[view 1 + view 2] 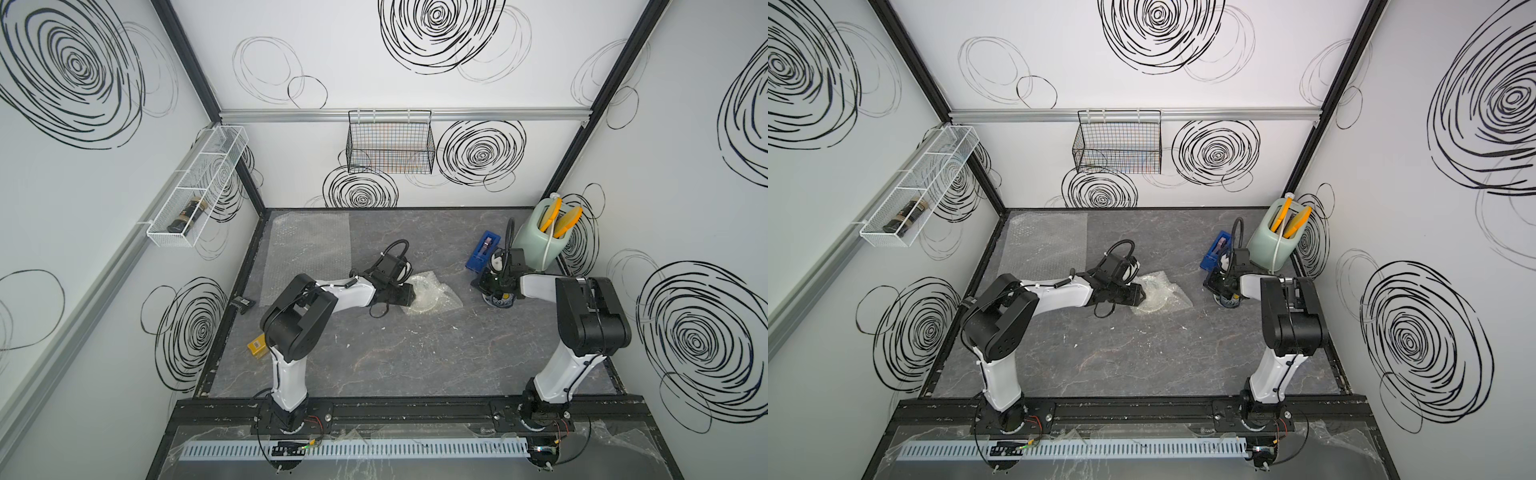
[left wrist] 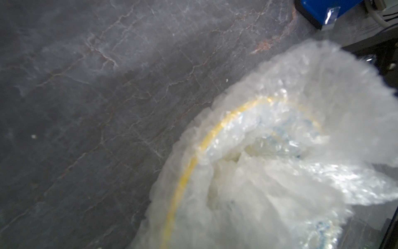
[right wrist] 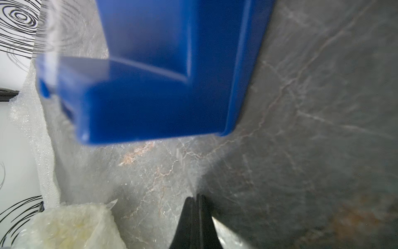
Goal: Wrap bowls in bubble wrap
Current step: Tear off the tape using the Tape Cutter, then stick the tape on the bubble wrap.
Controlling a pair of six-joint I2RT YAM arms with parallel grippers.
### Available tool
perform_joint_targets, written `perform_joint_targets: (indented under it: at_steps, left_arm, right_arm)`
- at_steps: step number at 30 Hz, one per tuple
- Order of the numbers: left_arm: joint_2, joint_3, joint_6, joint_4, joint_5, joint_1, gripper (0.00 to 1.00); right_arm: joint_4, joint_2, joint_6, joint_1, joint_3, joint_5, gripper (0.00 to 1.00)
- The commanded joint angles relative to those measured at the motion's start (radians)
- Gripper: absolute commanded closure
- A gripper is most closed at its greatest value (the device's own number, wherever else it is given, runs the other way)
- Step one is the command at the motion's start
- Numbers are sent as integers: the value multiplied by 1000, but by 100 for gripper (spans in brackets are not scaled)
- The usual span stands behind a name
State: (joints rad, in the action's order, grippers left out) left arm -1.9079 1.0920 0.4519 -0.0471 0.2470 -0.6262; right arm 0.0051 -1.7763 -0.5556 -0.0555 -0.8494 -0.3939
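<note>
The cream bowl with the yellow rim line (image 2: 185,185) sits mid-table inside crumpled bubble wrap (image 1: 432,291) (image 1: 1160,293) (image 2: 290,172). My left gripper (image 1: 411,294) (image 1: 1140,294) is at the bundle's left edge, over the bowl's rim. Wrap hides its fingers in the left wrist view. A second bubble wrap sheet (image 1: 307,245) (image 1: 1044,245) lies flat at the back left. The white bowl with the blue pattern (image 1: 503,301) (image 1: 1230,302) stands bare under my right wrist. My right gripper (image 3: 195,196) is shut just above the table, facing the tape dispenser, with a pale clear sliver beside its fingers.
A blue tape dispenser (image 1: 482,249) (image 3: 161,75) stands just behind the right gripper. A green jug (image 1: 538,239) with yellow tools is at the back right. A yellow box (image 1: 257,345) and a small black item (image 1: 243,302) lie by the left wall. Wire baskets (image 1: 390,145) hang on the walls.
</note>
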Motion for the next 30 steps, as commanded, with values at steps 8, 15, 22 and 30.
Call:
perform_joint_targets:
  at_steps: [8,15,22,30]
  left_arm:
    - [-6,2,-19,-25,13,-15,55]
    - [7,-3,-19,-22,9,-15,55]
    - [9,-6,-19,-20,9,-15,55]
    - [12,-6,-19,-21,7,-14,55]
  right_arm:
    - [-117,133,16,-35,19,-85,100]
    - [-125,340,24,-104,-17,-203,100]
    - [-71,356,56,-302,-37,-273,100]
    - [-96,211,139,-426,-127,-256,100]
